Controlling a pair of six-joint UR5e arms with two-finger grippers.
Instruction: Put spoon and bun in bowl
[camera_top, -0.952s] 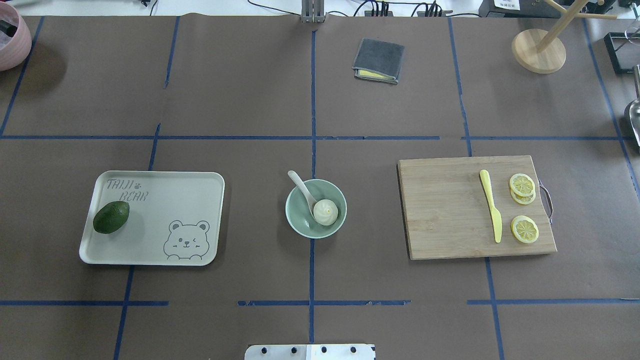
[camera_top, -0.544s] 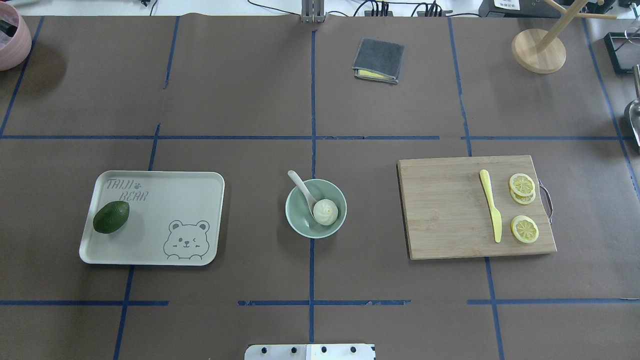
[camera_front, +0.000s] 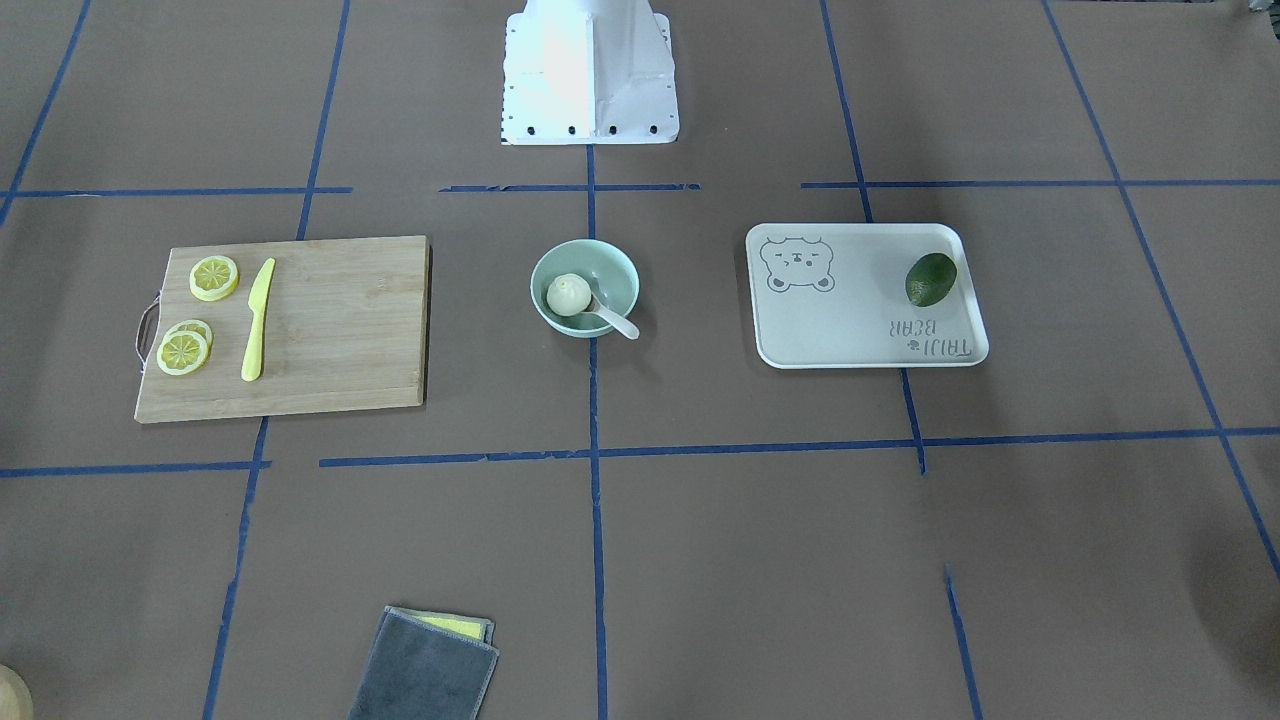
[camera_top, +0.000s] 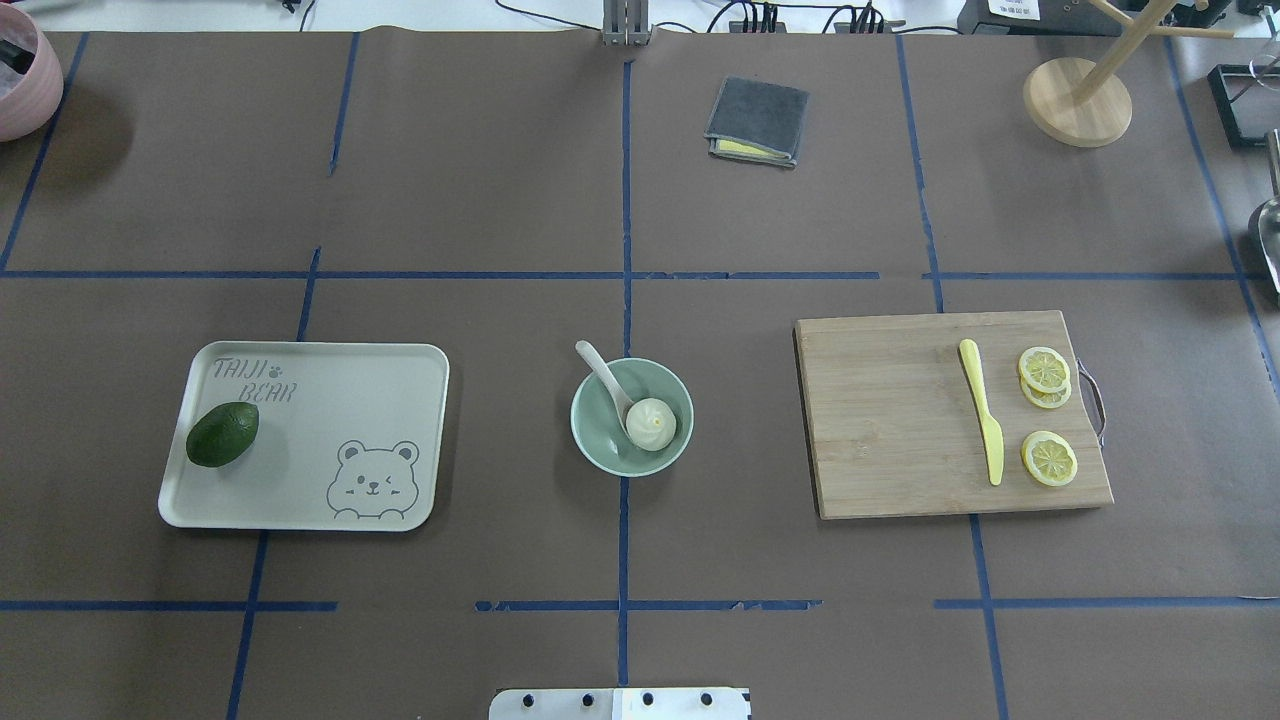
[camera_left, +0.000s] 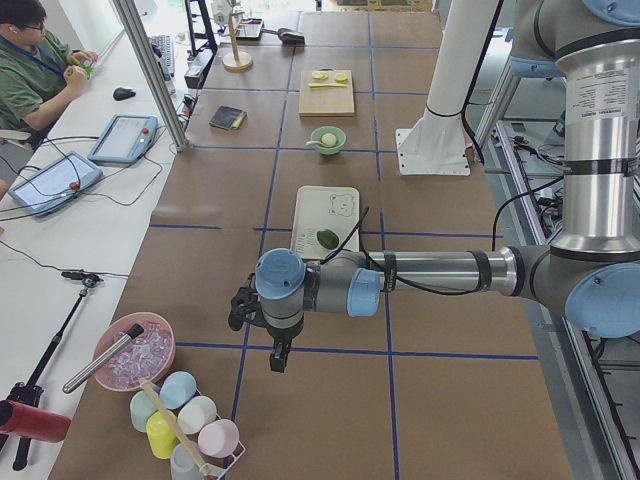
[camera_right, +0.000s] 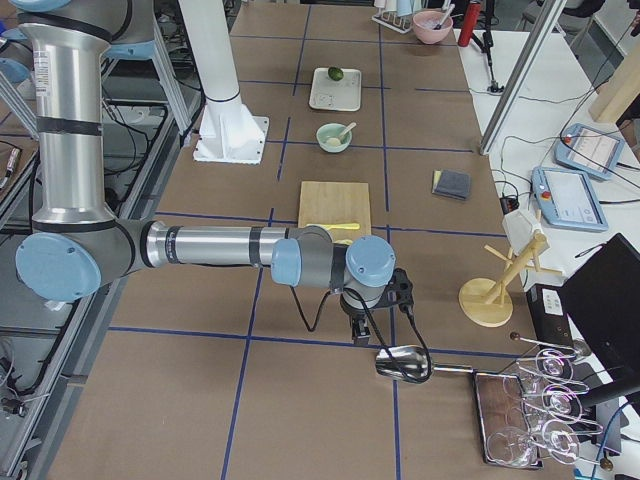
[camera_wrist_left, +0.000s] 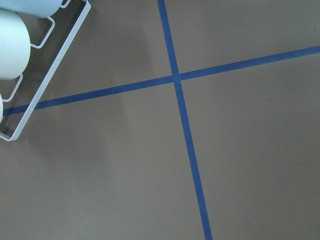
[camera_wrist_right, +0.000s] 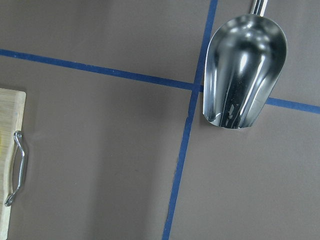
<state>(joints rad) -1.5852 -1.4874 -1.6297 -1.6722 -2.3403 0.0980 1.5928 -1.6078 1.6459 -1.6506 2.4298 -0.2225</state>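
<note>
L/R jaws indistinct (side cams)

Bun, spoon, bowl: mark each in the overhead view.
bun (camera_top: 651, 423), overhead view, on its pleated top.
spoon (camera_top: 601, 371), overhead view, mid-handle.
bowl (camera_top: 606, 449), overhead view, on its bare inner wall.

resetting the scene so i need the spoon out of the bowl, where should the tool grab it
Take the spoon by the free end of its handle, which pokes out over the bowl rim on the far left in the overhead view. Come down from above there, closing across the narrow handle. The scoop sits inside close beside the bun, likely leaving little room.
</note>
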